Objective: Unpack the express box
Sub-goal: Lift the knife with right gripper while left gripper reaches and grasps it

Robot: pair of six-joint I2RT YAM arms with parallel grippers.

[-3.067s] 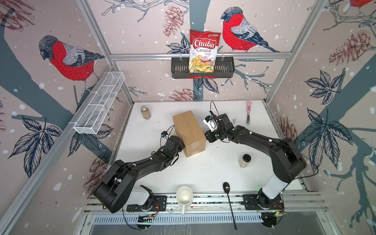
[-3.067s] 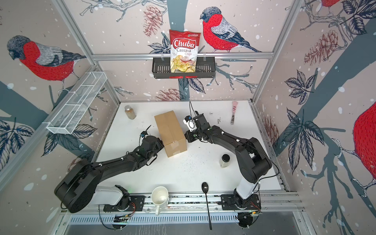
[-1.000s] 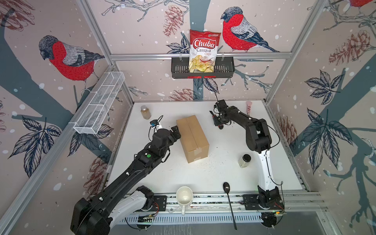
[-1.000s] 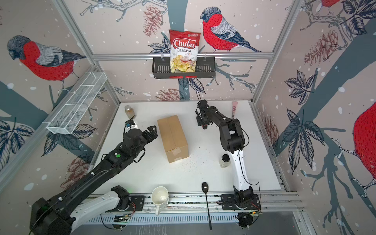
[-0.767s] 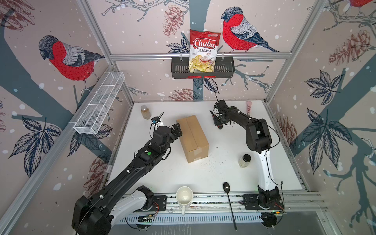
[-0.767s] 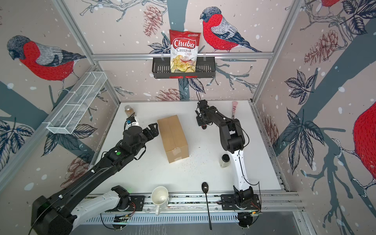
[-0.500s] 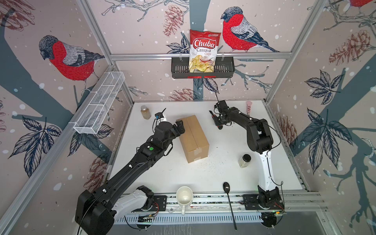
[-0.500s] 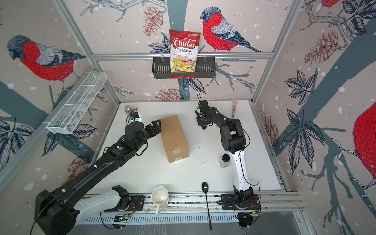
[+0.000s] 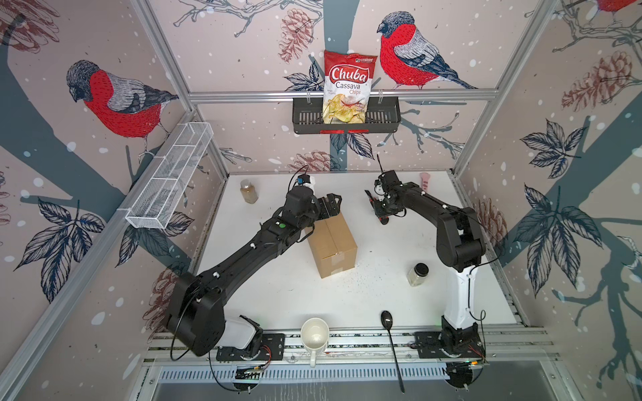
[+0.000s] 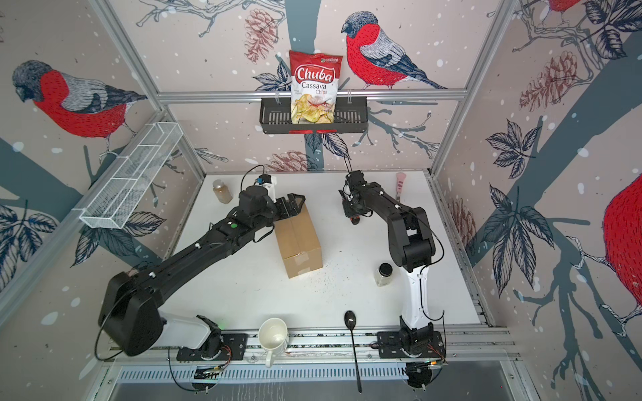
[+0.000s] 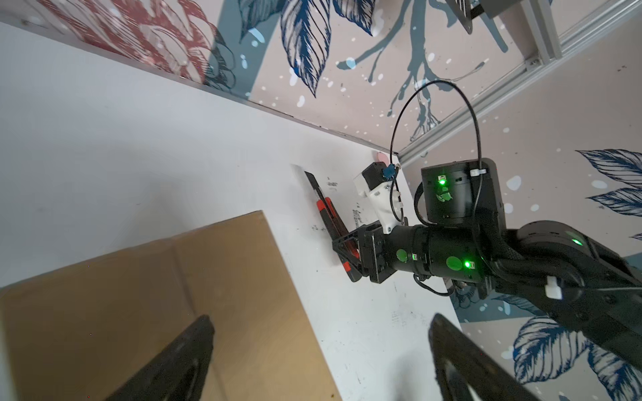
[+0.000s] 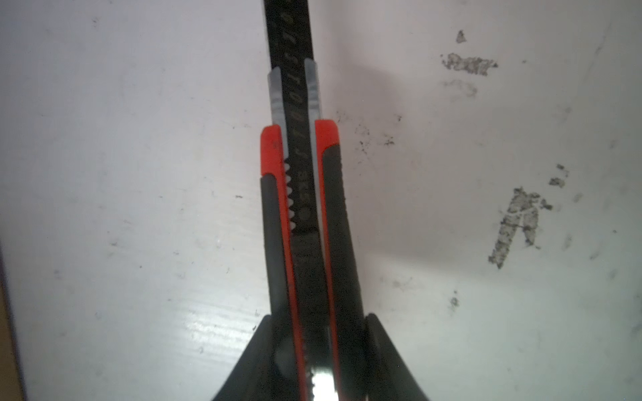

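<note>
- Brown cardboard, the express box (image 9: 331,243) sits closed near the middle of the white table (image 9: 278,295).
- We see our left gripper (image 9: 330,205) at the box's far end, its jaws spread wide.
- Our right gripper (image 12: 319,321) clamps a red-and-black utility knife (image 12: 302,194), blade out, apart from the box.

express box (image 9: 333,239): plain brown | knife (image 12: 305,215): red-black | table (image 9: 278,288): white | mug (image 9: 314,335): cream
</note>
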